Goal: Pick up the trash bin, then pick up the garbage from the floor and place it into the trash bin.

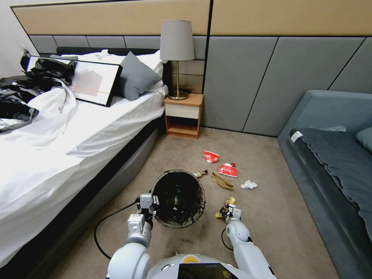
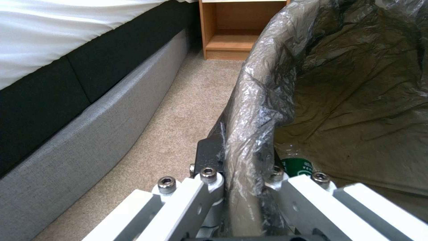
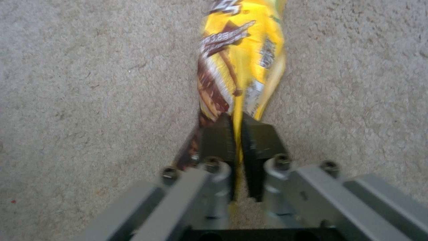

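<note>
The trash bin point(image 1: 178, 198), lined with a dark bag, is just in front of me. My left gripper point(image 1: 150, 202) is shut on its rim point(image 2: 254, 110), one finger inside and one outside. A bottle with a green label point(image 2: 296, 166) lies in the bin. My right gripper point(image 1: 231, 210) is low over the carpet to the bin's right, shut on a yellow wrapper point(image 3: 240, 57) that sticks out past the fingertips point(image 3: 218, 134). More garbage lies farther out on the floor: two red-and-white wrappers point(image 1: 211, 156) point(image 1: 227, 169), a tan paper bag point(image 1: 221, 180), a white tissue point(image 1: 248, 184) and a dark wrapper point(image 1: 200, 173).
A bed point(image 1: 58, 128) runs along the left, its grey base point(image 2: 89, 134) close beside the bin. A wooden nightstand point(image 1: 183, 115) with a lamp stands at the wall ahead. A grey sofa point(image 1: 333, 155) fills the right side. Carpet lies between them.
</note>
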Robot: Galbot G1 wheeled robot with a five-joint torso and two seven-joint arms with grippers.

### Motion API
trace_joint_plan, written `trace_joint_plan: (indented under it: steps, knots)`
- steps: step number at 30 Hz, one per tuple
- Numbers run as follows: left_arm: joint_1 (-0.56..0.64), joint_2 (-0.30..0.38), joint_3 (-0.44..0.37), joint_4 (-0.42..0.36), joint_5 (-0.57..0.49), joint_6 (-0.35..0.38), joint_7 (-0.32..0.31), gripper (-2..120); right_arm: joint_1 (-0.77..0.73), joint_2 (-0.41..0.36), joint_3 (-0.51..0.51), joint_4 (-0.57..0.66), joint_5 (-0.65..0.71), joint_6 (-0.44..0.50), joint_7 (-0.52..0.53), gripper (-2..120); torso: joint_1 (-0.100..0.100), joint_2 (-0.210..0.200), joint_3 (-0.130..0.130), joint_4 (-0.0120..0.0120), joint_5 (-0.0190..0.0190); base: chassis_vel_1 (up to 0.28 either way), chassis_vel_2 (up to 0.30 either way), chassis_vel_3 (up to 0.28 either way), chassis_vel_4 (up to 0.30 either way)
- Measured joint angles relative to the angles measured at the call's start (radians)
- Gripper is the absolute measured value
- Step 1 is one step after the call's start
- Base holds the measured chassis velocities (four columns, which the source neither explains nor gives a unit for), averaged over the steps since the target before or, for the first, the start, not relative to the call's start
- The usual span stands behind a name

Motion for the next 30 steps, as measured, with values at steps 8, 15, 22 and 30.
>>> trace_joint_plan:
  steps: [8,15,22,30]
  knots:
    - [-0.001,0.001,0.002,0.001,-0.001,-0.002,0.0,2,-0.005,-0.001,0.002,0.001,-0.014,0.015,-0.007,0,0.0,0.0,0.0,0.0,0.0001,0.0,0.0,0.0,0.0]
    - [-0.001,0.002,0.003,0.001,-0.001,-0.007,0.0,2,-0.021,-0.001,0.006,0.013,-0.056,0.088,-0.024,0,0.0,0.0,0.0,0.0,0.0001,0.0,0.0,0.0,0.0]
    - [-0.001,0.002,0.01,0.006,-0.001,-0.008,0.0,2,-0.041,0.004,0.01,0.069,-0.154,0.343,-0.053,0,0.0,0.0,0.0,0.0001,0.0001,0.0,0.0,0.0,0.0]
    - [0.003,0.003,0.017,0.008,0.0,-0.009,-0.001,2,-0.119,-0.005,0.015,0.346,-0.226,0.589,-0.217,0,0.0,0.0,0.0,0.0,0.0,0.0,0.0,0.0,0.0]
